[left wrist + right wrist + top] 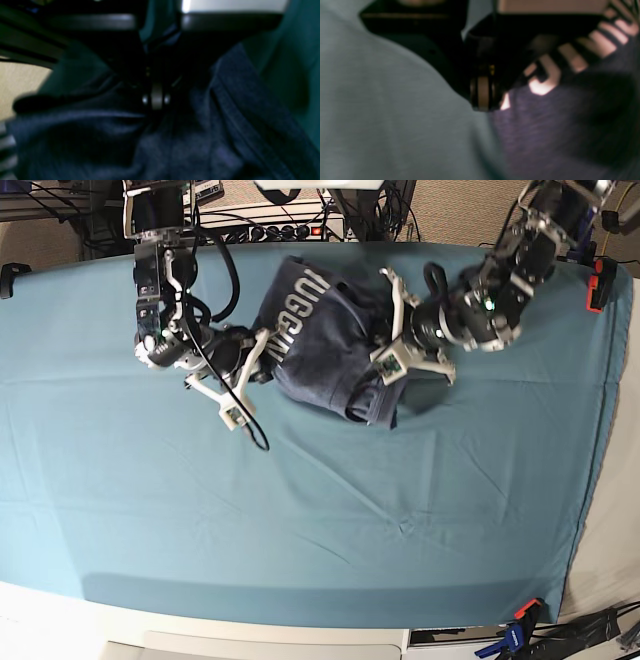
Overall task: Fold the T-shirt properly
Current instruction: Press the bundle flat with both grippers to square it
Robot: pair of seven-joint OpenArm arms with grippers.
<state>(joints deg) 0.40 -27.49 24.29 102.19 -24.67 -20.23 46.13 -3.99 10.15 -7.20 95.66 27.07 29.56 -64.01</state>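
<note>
Two grippers are pressed against opposite sides of the T-shirt [330, 345], which is held up between them above the far middle part of the teal table cloth [300, 510]. The left gripper [385, 340], seen on the right of the base view, is pressed together at the shirt's right edge, and dark blue-grey cloth is gathered around its fingertips; in the left wrist view the jaws are seen closed, with folds of the T-shirt [175, 145] lying right up against them and a hemmed edge running off to the lower right. A fold is pinched between the jaws. The right gripper [262, 345], seen on the left of the base view, is likewise pressed together at the shirt's left edge, just beside the white lettering [305, 310]. In the right wrist view the closed jaws are seen at the border between the table cloth [382, 112] and the T-shirt [557, 130], with blurred block letters [545, 75] curving away to the upper right. Fabric is caught there too.

Further out, the shirt hangs folded over between the raised grippers, with the lettered side turned up at its far left and a folded lump at its near right. Beyond the far edge of the cloth, cables and a power strip [290, 228] are visible.
</note>
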